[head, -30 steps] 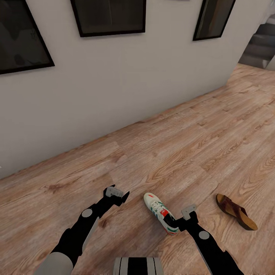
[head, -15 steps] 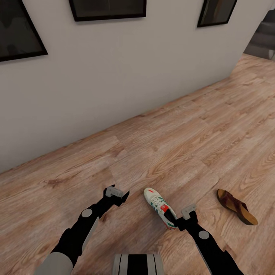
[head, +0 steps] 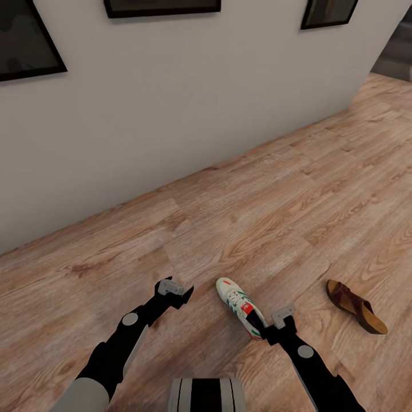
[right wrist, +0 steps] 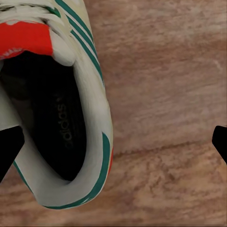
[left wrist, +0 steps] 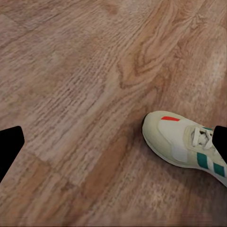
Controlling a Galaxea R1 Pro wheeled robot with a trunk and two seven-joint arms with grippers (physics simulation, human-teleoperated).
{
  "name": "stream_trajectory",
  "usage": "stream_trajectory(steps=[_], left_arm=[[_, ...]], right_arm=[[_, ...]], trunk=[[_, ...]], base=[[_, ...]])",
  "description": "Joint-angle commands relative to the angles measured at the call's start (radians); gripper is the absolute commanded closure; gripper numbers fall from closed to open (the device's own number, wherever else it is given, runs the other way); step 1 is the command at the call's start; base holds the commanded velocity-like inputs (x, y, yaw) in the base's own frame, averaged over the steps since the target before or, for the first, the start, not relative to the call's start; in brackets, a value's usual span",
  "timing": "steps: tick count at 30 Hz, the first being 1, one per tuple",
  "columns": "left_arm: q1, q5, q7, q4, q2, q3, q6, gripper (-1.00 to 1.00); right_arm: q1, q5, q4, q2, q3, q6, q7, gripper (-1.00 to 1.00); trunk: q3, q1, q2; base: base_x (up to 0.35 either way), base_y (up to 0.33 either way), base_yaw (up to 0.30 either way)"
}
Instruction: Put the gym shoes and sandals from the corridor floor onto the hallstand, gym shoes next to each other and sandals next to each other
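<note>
Head view first: one gym shoe [head: 240, 307] lies on the corridor floor [head: 274, 206] in the lower middle of the frame, toe pointing toward the upper left, heel toward the lower right. The right gripper [head: 269, 332] sits right at the shoe's heel, touching it or just about; I can't tell its opening from here. The left gripper [head: 182, 294] hangs over bare planks just left of the shoe's toe, and it's got nothing in it as far as I can see. One sandal [head: 355, 306] lies by itself at the lower right, well apart from the shoe. A grey wall [head: 171, 103] runs across the top half, with dark picture frames [head: 26, 40] cut off at the upper edge.

Left wrist view: mostly wood grain, with the shoe's toe end [left wrist: 182, 142] at the lower right of the frame. Dark fingertips [left wrist: 9, 144] poke in at both side edges, so the jaws are spread wide, holding nothing.

Right wrist view: looking straight down into the shoe [right wrist: 61, 104], which fills the left half, red tongue at the upper left, dark insole in the middle. One dark fingertip [right wrist: 8, 146] overlaps the shoe's heel area at the left edge, the other's over bare floor at the right edge. So spread wide, not clamped on anything.
</note>
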Motion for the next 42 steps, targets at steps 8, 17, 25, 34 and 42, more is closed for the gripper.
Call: stream_trajectory(steps=[8,17,25,34,42], left_arm=[[0.001,-0.003,-0.002,0.000,0.001,0.000,-0.005,-1.00],[0.001,-0.003,-0.002,0.000,0.001,0.001,-0.005,-1.00],[0.001,-0.003,-0.002,-0.001,0.001,0.000,-0.005,-1.00],[0.000,-0.003,-0.002,-0.001,0.001,0.000,-0.005,-1.00],[0.000,-0.003,-0.002,-0.001,0.001,0.000,-0.005,-1.00]], right_arm=[[0.000,0.007,-0.001,0.000,0.000,0.000,0.002,-1.00],[0.000,0.006,-0.002,0.000,0.000,0.000,0.002,-1.00],[0.000,0.006,-0.002,0.000,0.000,0.000,0.002,-1.00],[0.000,0.006,-0.003,0.000,0.000,0.000,0.002,-1.00],[0.000,0.006,-0.003,0.000,0.000,0.000,0.002,-1.00]], trunk=[[-0.014,0.001,-0.001],[-0.016,0.001,-0.001],[-0.016,0.001,-0.001],[-0.023,0.001,-0.001],[-0.026,0.001,-0.001]], base=[[0.000,0.000,0.001],[0.000,0.000,0.000],[0.000,0.000,0.001],[0.000,0.000,0.112],[0.000,0.000,0.072]])
